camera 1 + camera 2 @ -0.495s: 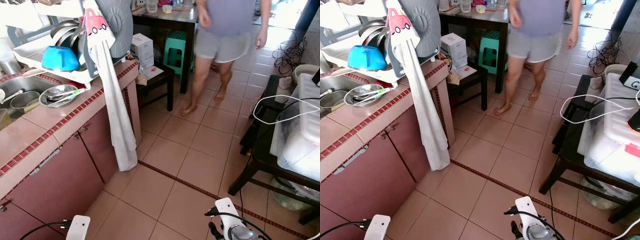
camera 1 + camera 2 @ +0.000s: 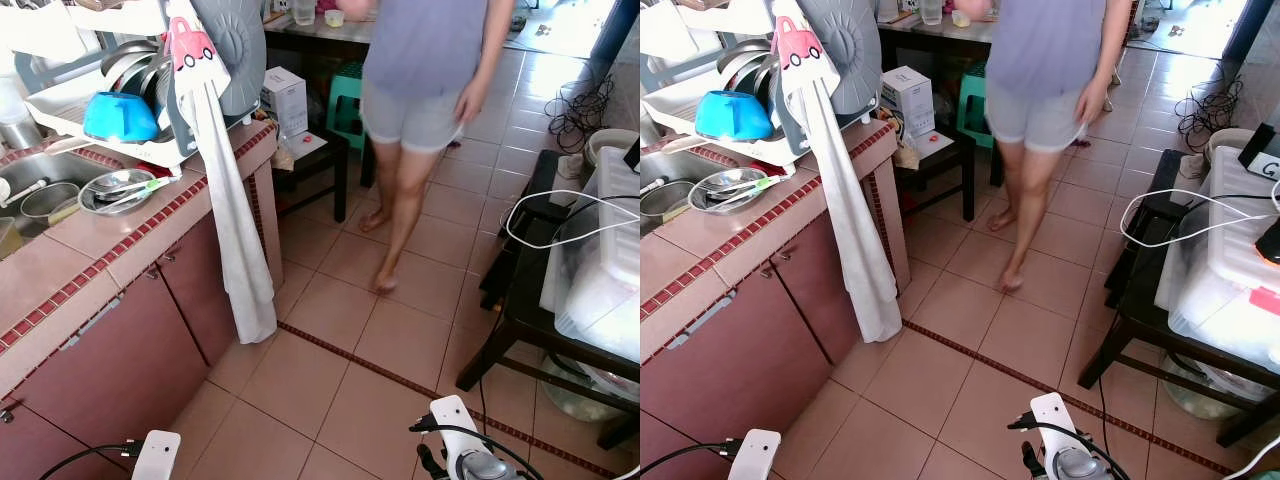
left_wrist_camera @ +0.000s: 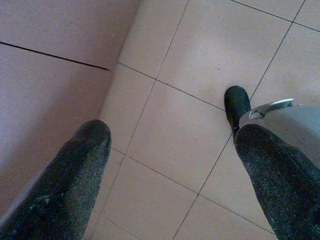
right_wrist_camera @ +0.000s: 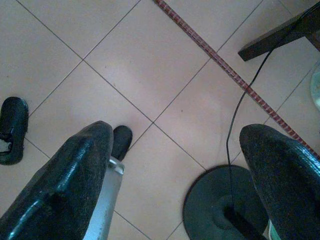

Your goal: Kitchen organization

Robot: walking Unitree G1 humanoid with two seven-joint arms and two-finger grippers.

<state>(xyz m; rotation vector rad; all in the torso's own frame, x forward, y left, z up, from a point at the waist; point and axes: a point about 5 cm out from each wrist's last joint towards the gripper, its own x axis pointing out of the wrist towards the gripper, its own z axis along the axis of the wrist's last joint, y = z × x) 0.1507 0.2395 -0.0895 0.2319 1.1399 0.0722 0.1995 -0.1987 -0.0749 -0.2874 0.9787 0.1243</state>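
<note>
Two head views showed one scene. Pink tiled counter [image 2: 120, 245] ran along the robot's left, with a steel sink [image 2: 40, 175] set in it. White dish rack [image 2: 90, 115] sat on the counter beside the sink, probably so it drained there; blue plastic bowl [image 2: 120, 117] lay upside down in it. Round metal dish with utensils [image 2: 115, 188] rested on the counter edge by the sink. Long white cloth [image 2: 235, 230] hung over the counter's end, likely to dry. Those dishes looked like the task's things, all untouched, well apart from both arms. Person in grey shorts [image 2: 415, 110] walked on the tiled floor [image 2: 340, 330] ahead. Clear plastic storage box [image 2: 610, 260] sat on a dark table [image 2: 520, 330] to the right.

Left wrist view: left gripper [image 3: 172, 150] hung idle over floor tiles, fingers spread apart, nothing between them, cabinet front just beside.

Right wrist view: right gripper [image 4: 175, 150] hung idle too, fingers wide apart, empty, above floor and a black round stand base [image 4: 225, 205].
</note>
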